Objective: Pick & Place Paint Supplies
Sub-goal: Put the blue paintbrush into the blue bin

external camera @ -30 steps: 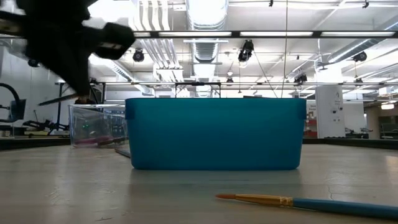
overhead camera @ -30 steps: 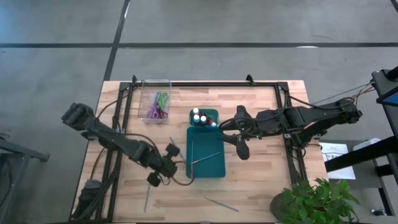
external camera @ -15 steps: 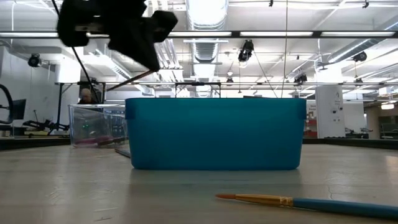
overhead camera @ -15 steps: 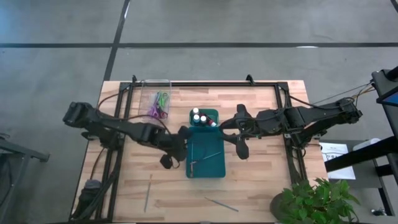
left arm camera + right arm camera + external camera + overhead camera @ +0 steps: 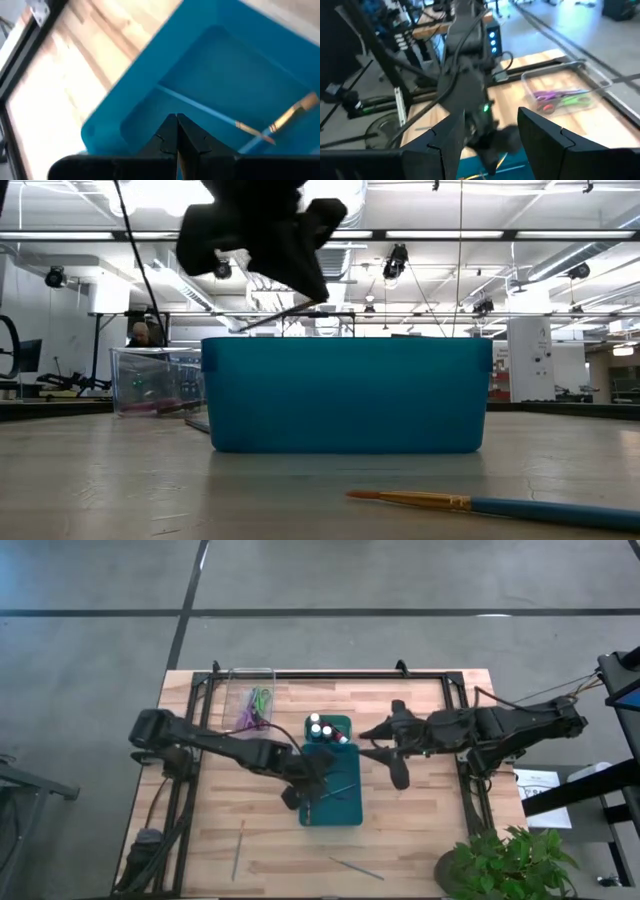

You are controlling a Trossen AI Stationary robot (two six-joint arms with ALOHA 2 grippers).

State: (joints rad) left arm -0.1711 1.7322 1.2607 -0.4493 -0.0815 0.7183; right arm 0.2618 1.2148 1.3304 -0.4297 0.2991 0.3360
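My left gripper (image 5: pixel 303 787) hangs over the left edge of the teal tray (image 5: pixel 345 812), shut on a thin brush (image 5: pixel 285 313). The tray holds two brushes (image 5: pixel 210 112) on its floor and small paint bottles (image 5: pixel 322 729) in its far compartment. Purple and green scissors (image 5: pixel 256 710) lie in the clear box (image 5: pixel 236 690) at the far left. Two more brushes (image 5: pixel 238 850) (image 5: pixel 356 868) lie on the table near its front edge. To the right of the tray my right gripper (image 5: pixel 380 747) stays raised, open and holding nothing. My left gripper pinches the thin brush between its two shut fingertips, which slant down from the table's left. In the low view the shaft (image 5: pixel 262 322) sticks out sideways from the fingers, tilted. The brush hangs above the tray's rim, clear of it.
A metal frame (image 5: pixel 330 674) runs along the table's far and side edges. A potted plant (image 5: pixel 500 860) stands at the near right corner. A blue-handled brush (image 5: pixel 500 506) lies close to the low camera. A person (image 5: pixel 140 335) shows far off in the room.
My left gripper has carried the brush from the table's near left toward the right and the far edge, up over the tray's left edge. It has risen a little and rolled, and has stayed shut. The brush now slants with its free end down.
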